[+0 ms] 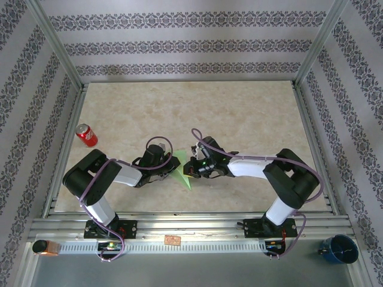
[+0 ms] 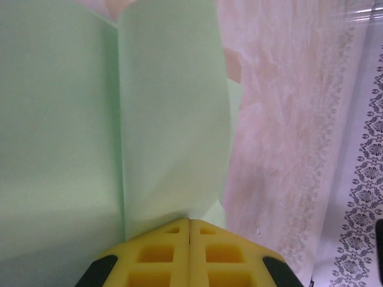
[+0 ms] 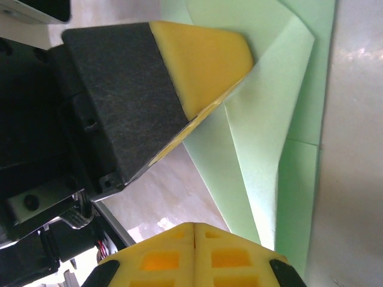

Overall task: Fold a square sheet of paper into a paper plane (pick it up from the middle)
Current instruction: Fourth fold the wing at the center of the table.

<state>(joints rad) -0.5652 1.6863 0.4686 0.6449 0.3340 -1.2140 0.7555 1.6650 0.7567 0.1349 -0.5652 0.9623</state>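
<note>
Paper, where: the thin, matte light green sheet of paper (image 1: pixel 180 168) lies on the beige marbled tabletop (image 1: pixel 239 119) between the two grippers, near the front edge. It is creased into overlapping flaps, with one point aimed toward the arm bases.
Left claw: the left gripper (image 2: pixel 190 236) has its yellow padded jaws closed tip to tip. The tips sit against a raised, curling flap of the sheet. I cannot tell whether a layer is nipped between them.
Right claw: the right gripper (image 3: pixel 194 242) has its jaws shut together with nothing between them, just beside the sheet's folded edge.
Handling: the sheet looks very light and limp. It probably holds a crease once pressed but springs up in a curve where nothing holds it down. On the smooth tabletop it will likely slide under a sideways push, and a hard pinch could leave stray wrinkles.
Where to hold: a free flap edge close to its crease is the likely pinch point, with the other closed claw pressing flat on the middle layers so the sheet does not shift.
Hidden or unclear: from above, both gripper heads cover much of the sheet, so its full outline and the number of folds are unclear. The left wrist view is too close to show all the sheet's edges. The contact under the left tips is not visible.
</note>
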